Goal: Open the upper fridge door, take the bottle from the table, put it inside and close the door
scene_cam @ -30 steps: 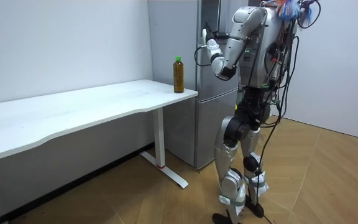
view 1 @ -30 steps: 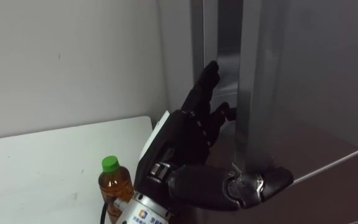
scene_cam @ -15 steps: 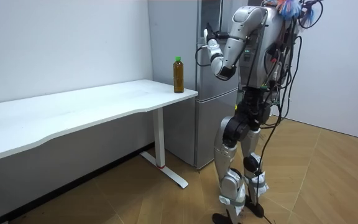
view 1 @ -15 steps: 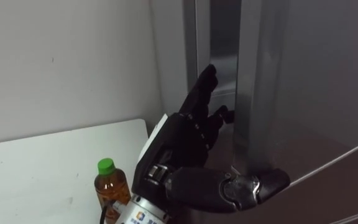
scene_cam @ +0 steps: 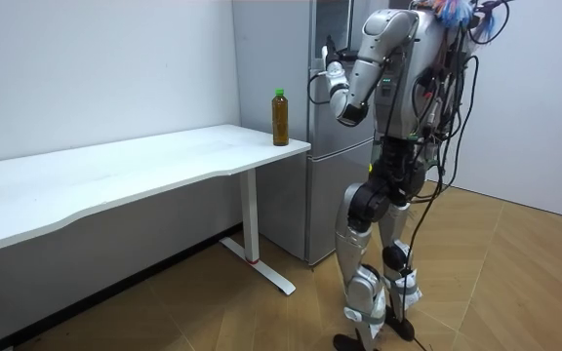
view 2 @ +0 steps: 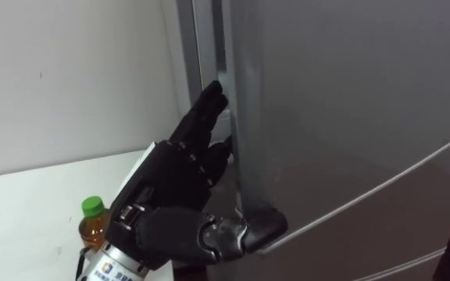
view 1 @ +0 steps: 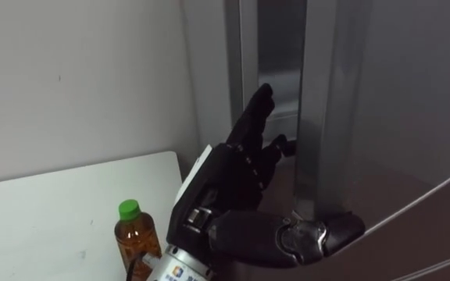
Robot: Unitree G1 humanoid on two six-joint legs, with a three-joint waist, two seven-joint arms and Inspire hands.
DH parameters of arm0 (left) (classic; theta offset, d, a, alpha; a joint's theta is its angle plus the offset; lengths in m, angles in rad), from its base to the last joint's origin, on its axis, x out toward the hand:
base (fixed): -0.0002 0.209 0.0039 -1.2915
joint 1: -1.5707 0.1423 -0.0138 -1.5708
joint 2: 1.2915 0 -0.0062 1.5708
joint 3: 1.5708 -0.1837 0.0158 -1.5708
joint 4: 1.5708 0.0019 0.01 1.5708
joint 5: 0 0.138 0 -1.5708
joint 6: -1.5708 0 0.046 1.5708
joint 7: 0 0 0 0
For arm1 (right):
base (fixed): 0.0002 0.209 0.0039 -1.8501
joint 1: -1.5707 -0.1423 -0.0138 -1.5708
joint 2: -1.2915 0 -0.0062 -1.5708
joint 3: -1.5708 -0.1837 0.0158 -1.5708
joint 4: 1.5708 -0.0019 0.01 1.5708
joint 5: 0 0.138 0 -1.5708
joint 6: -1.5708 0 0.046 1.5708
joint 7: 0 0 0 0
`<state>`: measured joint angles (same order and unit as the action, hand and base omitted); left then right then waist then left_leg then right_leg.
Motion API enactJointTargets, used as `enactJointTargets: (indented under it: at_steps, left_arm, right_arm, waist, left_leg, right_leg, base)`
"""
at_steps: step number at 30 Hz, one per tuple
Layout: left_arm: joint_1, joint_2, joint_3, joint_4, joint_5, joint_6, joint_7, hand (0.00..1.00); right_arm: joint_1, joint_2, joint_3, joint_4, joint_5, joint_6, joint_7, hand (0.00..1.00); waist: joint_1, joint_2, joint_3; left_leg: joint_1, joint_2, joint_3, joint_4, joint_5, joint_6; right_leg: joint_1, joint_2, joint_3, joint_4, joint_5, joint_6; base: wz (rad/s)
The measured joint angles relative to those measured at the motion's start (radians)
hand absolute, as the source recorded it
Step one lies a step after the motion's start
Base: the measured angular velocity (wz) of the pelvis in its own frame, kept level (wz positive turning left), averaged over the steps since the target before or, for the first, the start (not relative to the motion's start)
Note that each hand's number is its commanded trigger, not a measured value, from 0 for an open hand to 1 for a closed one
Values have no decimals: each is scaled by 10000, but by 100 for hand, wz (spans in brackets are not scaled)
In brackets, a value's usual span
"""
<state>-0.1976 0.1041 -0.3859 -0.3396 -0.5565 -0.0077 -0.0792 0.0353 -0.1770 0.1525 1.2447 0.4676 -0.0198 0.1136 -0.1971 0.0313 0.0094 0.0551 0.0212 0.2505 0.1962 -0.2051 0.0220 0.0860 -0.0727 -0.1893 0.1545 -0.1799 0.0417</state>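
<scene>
An amber bottle (view 1: 135, 234) with a green cap stands upright on the corner of the white table (view 1: 45, 211), beside the grey fridge (scene_cam: 325, 185). My left hand (view 1: 233, 176) is raised at the upper door's edge (view 1: 319, 117). Its fingers are straight and reach into the dark gap behind the edge. The thumb lies across the door's front by its lower corner. The upper door stands a little ajar. In the room view I stand upright facing the fridge, with the bottle (scene_cam: 280, 117) on the table's end at the room view's left of my raised hand (scene_cam: 332, 78).
A pale wall (view 1: 76, 78) runs behind the table. The long white table (scene_cam: 144, 161) stretches away toward the room view's left. A wooden floor (scene_cam: 515, 283) lies open behind me.
The dark gap at the upper door's edge has grown slightly wider. My left hand stays at the edge. The whole eye view has shifted a little, so the camera moved.
</scene>
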Motion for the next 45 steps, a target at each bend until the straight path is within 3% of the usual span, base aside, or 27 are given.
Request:
enactJointTargets:
  at_steps: [5,11,28,32,38,42,45]
  left_arm:
    - [-2,-26,-12,255,-13,-288,0,0]
    - [-2,-62,-114,412,-496,-487,1,0]
    - [-3,-42,-613,642,-1094,-665,-305,0]
    - [-216,-134,-1014,650,-1075,-568,-517,0]
    - [-888,-357,-1872,1079,-982,19,-1307,0]
    - [-941,-313,-2288,1112,-777,390,-2089,0]
    - [-941,-282,-2289,1127,-578,585,-2400,0]
  right_arm:
    - [-34,-1,5,-4,79,-11,-23,0]
    - [-51,-189,5,-34,111,-10,-23,0]
    - [-122,-224,16,-34,207,-13,-9,0]
    - [-121,-217,26,-29,389,-9,-9,0]
    - [-203,-207,24,-55,353,-6,-58,0]
    - [-255,-174,19,-61,376,-9,-116,0]
    - [-258,-167,17,-94,379,-18,-212,0]
  waist:
    - [-168,88,-27]
    - [-298,272,20]
    - [-448,337,33]
    - [-521,335,33]
    - [-864,352,39]
    - [-1221,349,42]
    - [-1266,346,44]
  left_leg:
    - [24,-1,134,-7,-46,75]
    - [-86,-5,219,24,-118,180]
    - [-101,-1,489,87,-88,273]
    - [-108,-3,559,86,-109,307]
    - [-105,35,780,58,-102,281]
    - [-78,38,834,42,-100,264]
    - [-117,49,913,11,-86,244]
  right_leg:
    - [22,0,160,-10,139,61]
    - [-53,-22,198,-11,265,129]
    - [-172,-51,401,6,483,170]
    - [-193,-52,530,2,503,182]
    - [-344,8,757,-19,507,173]
    - [-397,18,792,-39,487,152]
    - [-506,18,808,-30,484,146]
  base:
    - [-7]
    - [-1]
    - [-4]
    - [-9]
    - [-12]
    - [-7]
    - [-6]
